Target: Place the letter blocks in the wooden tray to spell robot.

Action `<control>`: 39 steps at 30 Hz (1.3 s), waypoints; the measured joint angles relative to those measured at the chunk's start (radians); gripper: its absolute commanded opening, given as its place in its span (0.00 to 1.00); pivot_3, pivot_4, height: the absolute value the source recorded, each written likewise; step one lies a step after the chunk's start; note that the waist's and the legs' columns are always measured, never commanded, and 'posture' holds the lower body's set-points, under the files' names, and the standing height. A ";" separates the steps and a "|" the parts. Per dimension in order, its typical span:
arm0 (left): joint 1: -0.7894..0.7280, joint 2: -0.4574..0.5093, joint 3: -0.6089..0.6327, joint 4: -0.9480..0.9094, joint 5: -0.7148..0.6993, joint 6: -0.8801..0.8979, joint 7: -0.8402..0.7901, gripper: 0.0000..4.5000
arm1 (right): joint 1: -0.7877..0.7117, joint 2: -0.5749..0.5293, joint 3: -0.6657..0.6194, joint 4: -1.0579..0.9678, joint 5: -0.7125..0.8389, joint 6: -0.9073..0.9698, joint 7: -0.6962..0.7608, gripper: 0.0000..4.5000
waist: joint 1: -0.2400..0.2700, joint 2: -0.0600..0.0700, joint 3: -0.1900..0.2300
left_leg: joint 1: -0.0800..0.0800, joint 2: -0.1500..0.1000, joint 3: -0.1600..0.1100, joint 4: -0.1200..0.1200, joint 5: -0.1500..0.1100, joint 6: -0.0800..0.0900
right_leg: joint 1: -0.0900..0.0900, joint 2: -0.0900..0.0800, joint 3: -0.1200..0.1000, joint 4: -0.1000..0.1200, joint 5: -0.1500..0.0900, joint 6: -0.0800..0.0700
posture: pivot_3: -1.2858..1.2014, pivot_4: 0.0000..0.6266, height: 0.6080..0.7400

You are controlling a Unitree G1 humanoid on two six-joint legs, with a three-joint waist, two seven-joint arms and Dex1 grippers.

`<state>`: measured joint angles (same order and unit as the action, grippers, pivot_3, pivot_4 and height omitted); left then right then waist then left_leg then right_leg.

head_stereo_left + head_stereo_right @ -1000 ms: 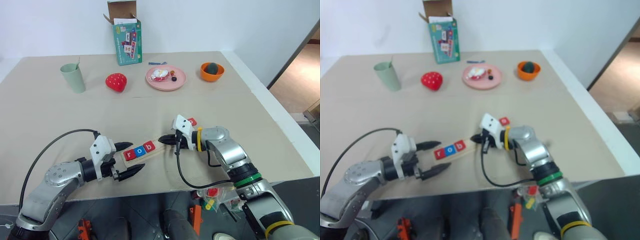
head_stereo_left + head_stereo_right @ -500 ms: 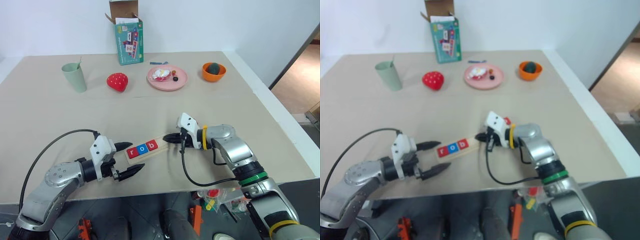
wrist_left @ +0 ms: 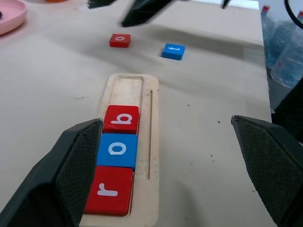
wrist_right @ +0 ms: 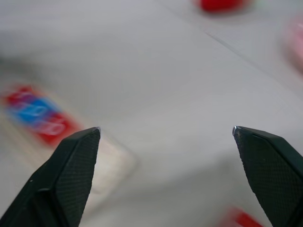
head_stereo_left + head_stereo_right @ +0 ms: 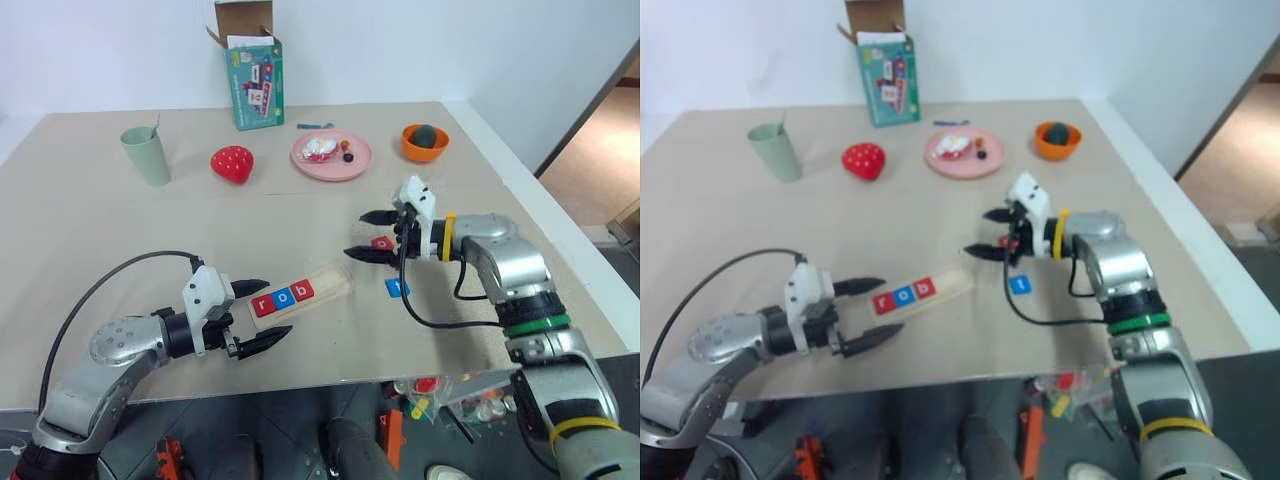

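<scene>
My right gripper [image 5: 372, 236] hangs spread and empty over red o [image 3: 119, 40]; blue t [image 3: 173, 50] beside; wooden tray [image 3: 152, 142] holds r-o-b; grabbing t first risks misspelling; left gripper [image 5: 256, 315] spread.

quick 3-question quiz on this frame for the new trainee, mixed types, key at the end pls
1. True or false: the wooden tray already holds all five letter blocks.
2. Which colour is the loose t block? A red, B blue, C green.
3. Fill in: the right gripper is ____ above the red o block.

Key: 1 false, the tray shows only r, o, b. 2 B. 3 open.
</scene>
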<state>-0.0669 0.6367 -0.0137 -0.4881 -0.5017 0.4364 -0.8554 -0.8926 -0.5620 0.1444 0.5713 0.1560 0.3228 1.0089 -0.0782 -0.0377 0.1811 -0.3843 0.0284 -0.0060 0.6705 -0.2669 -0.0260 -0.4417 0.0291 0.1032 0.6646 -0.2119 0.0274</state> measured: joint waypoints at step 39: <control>-0.013 -0.012 -0.022 -0.038 0.003 0.001 0.057 1.00 | 0.262 0.192 -0.151 -0.350 -0.025 0.335 -0.572 0.30 | 0.000 0.001 0.000 | -0.001 0.000 -0.001 0.000 -0.002 0.003 | 0.000 0.000 0.001 0.000 -0.001 0.001 | 0.52 0.24 1.00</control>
<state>-0.0801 0.6248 -0.0359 -0.5265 -0.4989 0.4372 -0.7982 -0.6309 -0.3697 -0.0062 0.2217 0.1307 0.6577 0.4364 -0.0783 -0.0369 0.1815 -0.3853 0.0284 -0.0065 0.6706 -0.2685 -0.0232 -0.4420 0.0289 0.1038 0.6646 -0.2128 0.0284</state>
